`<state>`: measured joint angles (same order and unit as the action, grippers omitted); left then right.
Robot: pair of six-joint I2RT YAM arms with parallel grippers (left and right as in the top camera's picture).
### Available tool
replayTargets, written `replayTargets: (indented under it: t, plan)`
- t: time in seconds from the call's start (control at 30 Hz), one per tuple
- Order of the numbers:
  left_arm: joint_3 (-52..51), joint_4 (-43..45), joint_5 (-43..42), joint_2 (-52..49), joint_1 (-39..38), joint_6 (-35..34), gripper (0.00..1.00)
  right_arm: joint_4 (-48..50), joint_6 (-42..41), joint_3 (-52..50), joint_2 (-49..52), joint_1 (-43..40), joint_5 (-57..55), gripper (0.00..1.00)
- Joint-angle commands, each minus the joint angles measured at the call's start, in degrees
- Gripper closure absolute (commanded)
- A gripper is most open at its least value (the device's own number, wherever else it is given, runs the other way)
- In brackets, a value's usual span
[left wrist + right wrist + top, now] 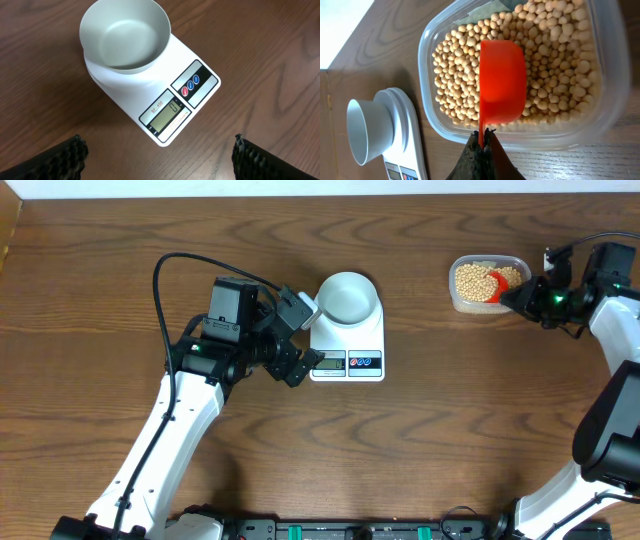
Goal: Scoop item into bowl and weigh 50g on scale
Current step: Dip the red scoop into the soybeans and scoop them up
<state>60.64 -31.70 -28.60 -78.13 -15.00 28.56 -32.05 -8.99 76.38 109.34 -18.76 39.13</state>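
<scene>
Right gripper is pinched shut on the thin handle of the red scoop. The cup sits tipped on its side, pushed into the soybeans in the clear plastic tub, so I'd say the digging-in part is under way. Holding it by the handle end makes sense, since that keeps the fingers out of the beans.

Left gripper hangs wide open just beside the white scale, holding nothing, probably so its camera can watch the display. The pale bowl is parked empty on the platform, well apart from the tub, with the display showing what looks like zero. No beans weighed so far.
</scene>
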Motion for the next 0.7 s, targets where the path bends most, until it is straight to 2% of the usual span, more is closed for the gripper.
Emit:
replayTargets:
  t: [0.0, 0.67]
  plan:
    - [-0.42, 0.00, -0.33, -0.02, -0.02, 0.57, 0.05, 0.37, -0.66, -0.35, 0.39, -0.83, 3.10, 0.99]
    - [-0.42, 0.00, -0.33, -0.02, -0.02, 0.57, 0.05, 4.94, -3.21, -0.35, 0.39, -3.72, 12.28, 0.99]
